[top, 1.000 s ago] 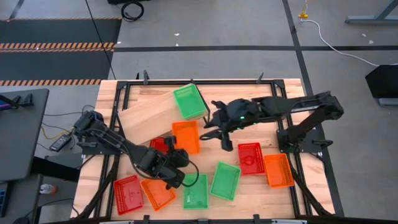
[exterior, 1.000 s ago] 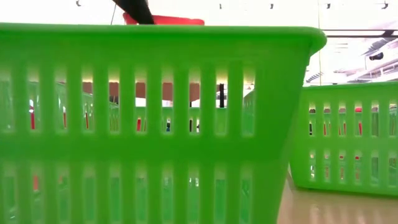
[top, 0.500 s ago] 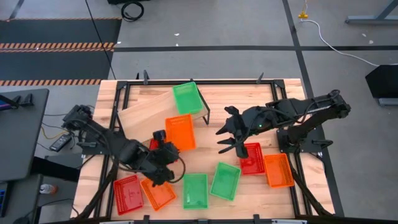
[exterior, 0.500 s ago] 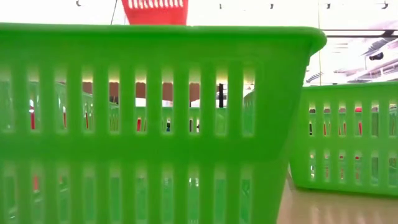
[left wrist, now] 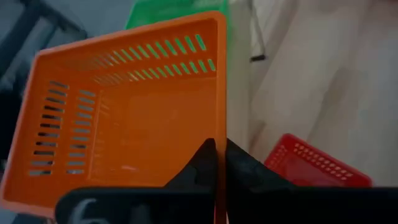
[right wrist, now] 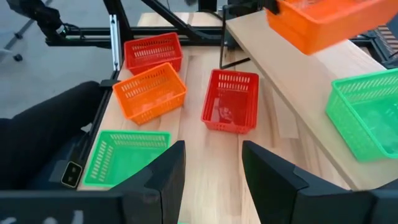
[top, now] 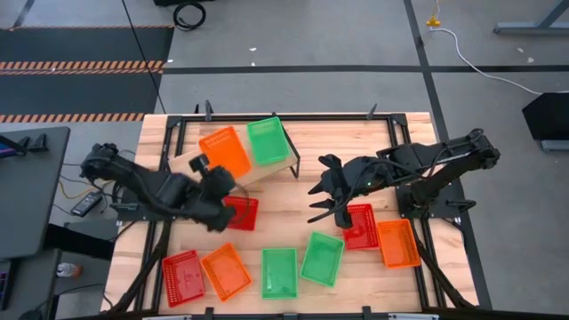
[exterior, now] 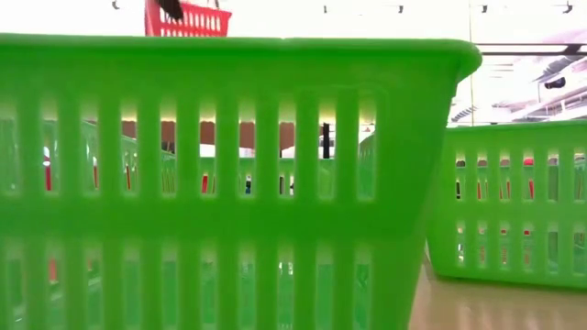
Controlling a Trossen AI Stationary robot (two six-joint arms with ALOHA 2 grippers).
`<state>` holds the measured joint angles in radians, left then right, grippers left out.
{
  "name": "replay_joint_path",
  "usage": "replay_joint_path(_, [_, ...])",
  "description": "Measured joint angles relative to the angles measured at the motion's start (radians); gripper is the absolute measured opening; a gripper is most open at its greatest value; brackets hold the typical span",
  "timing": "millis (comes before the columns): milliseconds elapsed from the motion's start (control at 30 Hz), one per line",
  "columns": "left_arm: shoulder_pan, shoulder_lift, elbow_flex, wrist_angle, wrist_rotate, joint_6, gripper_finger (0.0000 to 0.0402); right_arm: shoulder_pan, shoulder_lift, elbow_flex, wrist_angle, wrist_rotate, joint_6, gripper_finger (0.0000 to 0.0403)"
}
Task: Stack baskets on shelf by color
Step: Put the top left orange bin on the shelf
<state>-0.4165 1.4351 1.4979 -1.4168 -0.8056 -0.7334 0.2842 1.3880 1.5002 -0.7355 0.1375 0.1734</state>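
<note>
My left gripper (top: 213, 171) is shut on an orange basket (top: 224, 151), which hangs over the left part of the shelf (top: 182, 167). Beside it, a green basket (top: 268, 140) stands on the shelf's right end. A red basket (top: 240, 213) lies on the table just in front of the shelf. My right gripper (top: 313, 201) hovers open over the middle of the table, with nothing between its fingers (right wrist: 168, 174). My left gripper pinches one side wall of the orange basket at its rim (left wrist: 219, 134), one finger inside the basket and one outside. The fingers come from the table's left side, slanting down. The basket is lifted clear, open side up and tilted.
Near the front edge lie a red basket (top: 182, 277), an orange one (top: 225, 271) and two green ones (top: 278, 272) (top: 322, 258). Another red basket (top: 358, 225) and an orange one (top: 397, 244) lie at the right. Bare tabletop shows between the shelf and my right gripper.
My left gripper has risen and gone toward the far left, rolling as it went. It has carried the orange basket from the table in front of the shelf to above the plank. The red basket under the arm now shows. My right gripper drew back from the shelf.
</note>
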Motion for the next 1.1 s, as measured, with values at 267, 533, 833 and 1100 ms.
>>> replay_joint_path(267, [0.197, 0.039, 0.0, 0.038, 0.187, 0.177, 0.0011, 0.006, 0.006, 0.0, -0.005, 0.0, 0.0, 0.0165])
replay_joint_path(533, [0.235, 0.086, 0.0, 0.101, 0.322, 0.318, 0.0014, 0.024, 0.006, 0.0, -0.019, -0.002, 0.0, 0.0165])
replay_joint_path(833, [0.254, 0.116, 0.0, 0.026, 0.33, 0.244, 0.0042, 0.024, 0.006, 0.0, -0.024, -0.002, 0.008, 0.0164])
replay_joint_path(1100, [0.249, 0.113, 0.0, 0.044, 0.311, 0.29, 0.0069, 0.024, 0.006, 0.0, -0.024, -0.002, 0.008, 0.0164])
